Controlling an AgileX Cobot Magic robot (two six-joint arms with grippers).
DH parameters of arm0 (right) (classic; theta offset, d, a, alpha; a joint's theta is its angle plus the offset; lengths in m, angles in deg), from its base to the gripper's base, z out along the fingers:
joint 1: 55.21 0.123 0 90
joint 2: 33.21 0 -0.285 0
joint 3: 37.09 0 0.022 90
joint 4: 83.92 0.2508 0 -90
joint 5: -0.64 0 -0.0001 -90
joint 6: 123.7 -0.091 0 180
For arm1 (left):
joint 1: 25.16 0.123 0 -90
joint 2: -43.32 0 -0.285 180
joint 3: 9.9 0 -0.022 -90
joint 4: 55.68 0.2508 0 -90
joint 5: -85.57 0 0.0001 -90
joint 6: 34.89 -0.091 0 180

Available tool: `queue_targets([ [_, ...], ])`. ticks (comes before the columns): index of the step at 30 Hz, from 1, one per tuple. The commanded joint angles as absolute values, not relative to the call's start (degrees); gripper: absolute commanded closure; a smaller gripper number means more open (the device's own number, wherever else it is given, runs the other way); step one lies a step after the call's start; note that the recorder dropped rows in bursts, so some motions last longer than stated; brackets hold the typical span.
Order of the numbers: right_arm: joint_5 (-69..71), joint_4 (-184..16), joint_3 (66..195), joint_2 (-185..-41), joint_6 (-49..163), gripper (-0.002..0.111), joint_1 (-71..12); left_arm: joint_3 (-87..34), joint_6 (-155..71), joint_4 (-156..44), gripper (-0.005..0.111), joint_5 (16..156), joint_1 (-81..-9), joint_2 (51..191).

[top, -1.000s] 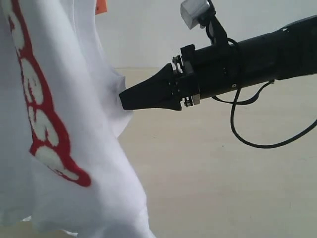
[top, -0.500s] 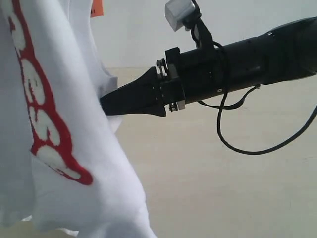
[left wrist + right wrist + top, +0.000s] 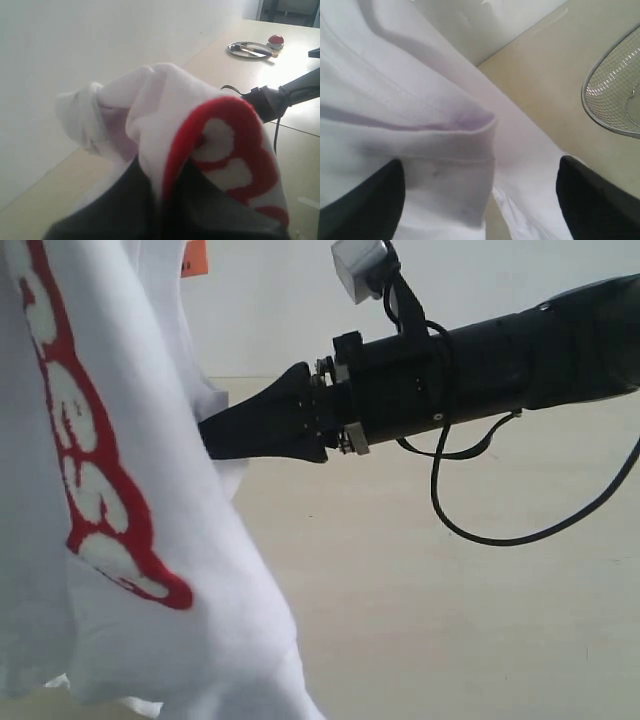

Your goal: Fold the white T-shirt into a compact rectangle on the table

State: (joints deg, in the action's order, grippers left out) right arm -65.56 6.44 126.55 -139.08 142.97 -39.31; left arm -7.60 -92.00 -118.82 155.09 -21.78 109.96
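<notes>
The white T-shirt (image 3: 120, 540) hangs lifted at the left of the exterior view, its red lettered band (image 3: 95, 480) running down it and the orange neck tag (image 3: 195, 257) at the top. My left gripper (image 3: 162, 192) is shut on a bunched fold of the shirt (image 3: 165, 100), pinching white cloth and the red band. My right gripper (image 3: 215, 435) reaches in from the right, its tip against the hanging cloth. In the right wrist view the gripper (image 3: 480, 200) is open, its fingers (image 3: 365, 205) wide apart, with a hemmed edge of the shirt (image 3: 445, 150) between them.
The pale table (image 3: 450, 620) stretches below and to the right. A round wire-mesh basket (image 3: 617, 90) sits on it near the right gripper. A metal plate (image 3: 250, 49) and a red object (image 3: 275, 40) lie at the far end. A black cable (image 3: 480, 530) droops under the right arm.
My right gripper has moved left across the exterior view until its tip meets the hanging shirt. The shirt has barely shifted, and the left grip holds.
</notes>
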Motion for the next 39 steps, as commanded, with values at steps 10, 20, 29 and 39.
queue_targets([
  [10, -68.04, 7.01, 126.34, -138.91, 140.36, 0.037, -39.22, -7.73, -91.25, -120.14, 0.102, 154.43, -21.90, 109.59],
  [20, -69.32, 7.11, 126.34, -138.91, 140.58, 0.040, -39.22, -7.73, -91.01, -120.14, 0.102, 154.54, -21.90, 109.59],
  [29, -69.32, 6.51, 126.34, -138.80, 138.73, 0.087, -39.22, -7.73, -91.01, -120.14, 0.102, 154.54, -21.90, 109.59],
  [39, -69.32, 6.51, 126.34, -138.80, 138.84, 0.108, -39.34, -7.73, -90.73, -118.40, 0.102, 154.77, -21.90, 109.59],
])
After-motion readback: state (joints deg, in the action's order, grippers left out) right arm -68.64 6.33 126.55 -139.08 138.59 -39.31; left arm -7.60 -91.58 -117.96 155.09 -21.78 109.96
